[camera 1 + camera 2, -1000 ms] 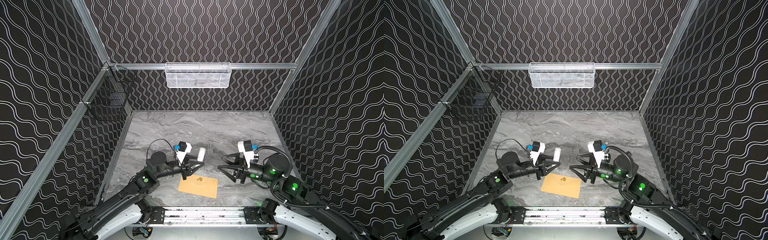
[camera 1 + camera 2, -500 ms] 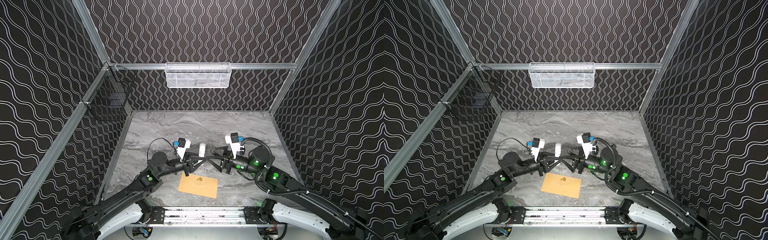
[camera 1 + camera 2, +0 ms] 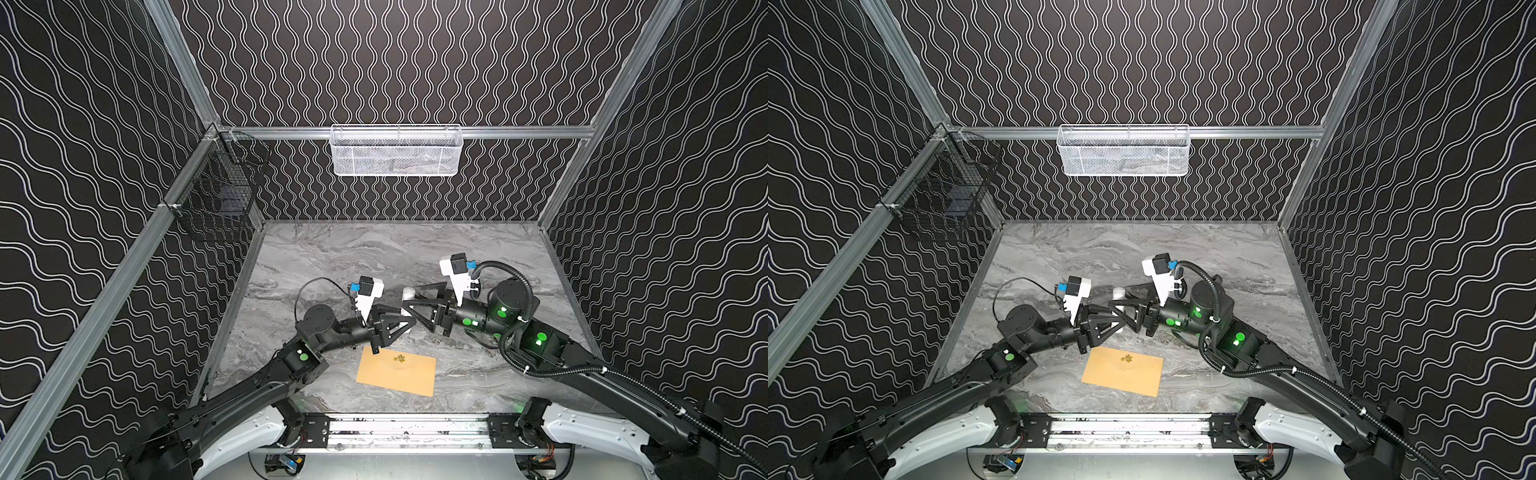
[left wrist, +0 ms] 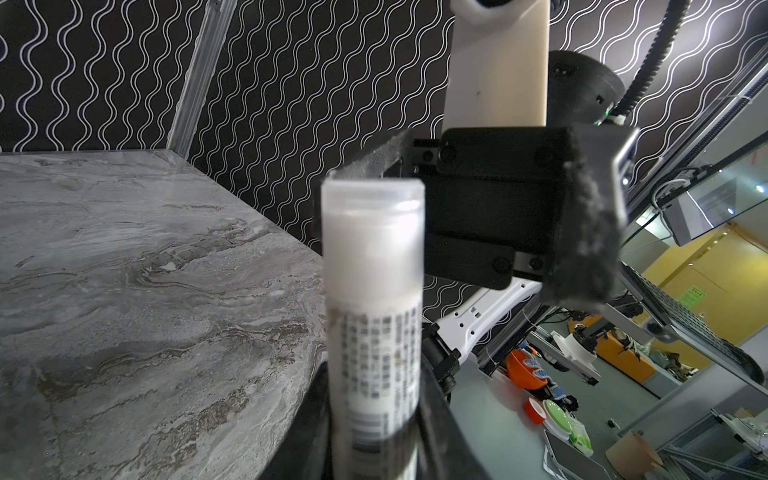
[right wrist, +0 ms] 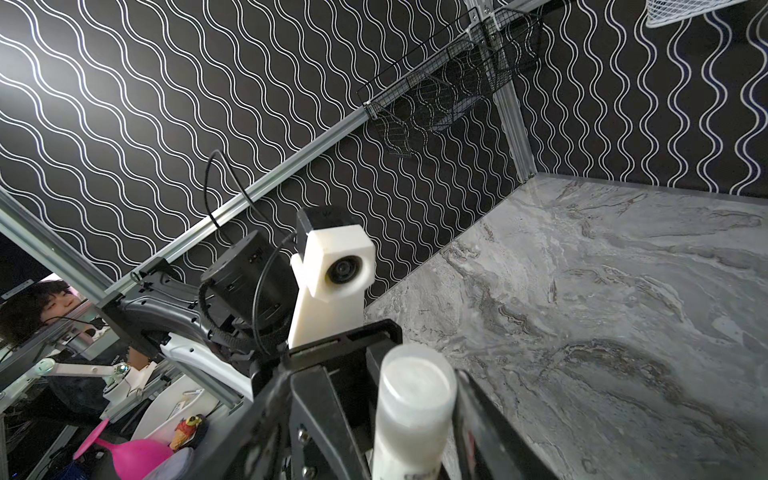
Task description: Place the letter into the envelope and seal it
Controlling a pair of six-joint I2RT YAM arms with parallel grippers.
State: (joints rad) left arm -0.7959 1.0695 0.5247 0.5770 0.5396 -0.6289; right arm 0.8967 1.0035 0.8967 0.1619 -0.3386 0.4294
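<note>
The envelope (image 3: 397, 372) is seen lying flat & slightly askew on the marble table (image 3: 374, 257). Its flap is folded down, w/ the gold flower mark (image 3: 400, 358) close to its far long edge. Whether the flap is stuck can't be told.

Just beyond that far edge, raised off the table, a white tube (image 3: 408, 294) is clamped in the left gripper (image 3: 399, 330). In the left wrist view the printed label end is held btwn the jaws and the translucent cap end is left free (the lettering is too blurred to be read). One left finger (image 3: 376, 347) is placed right by the envelope's far corner in both top views; contact can't be told.

The right gripper (image 3: 408, 300) is set facing the left one, also just beyond the envelope's far edge. Its jaws are spread & the tube's cap is straddled by them. In the right wrist view a dark gap is seen btwn one finger (image 5: 324, 415) and the cap. The other finger (image 5: 482, 415) is set close beside the cap, so no firm grasp is shown there.

Well beyond the envelope, a white mesh basket (image 3: 396, 151) is hung on the rear wall. A black wire basket (image 3: 216, 187) is fixed on the side wall, far-left of the envelope
</note>
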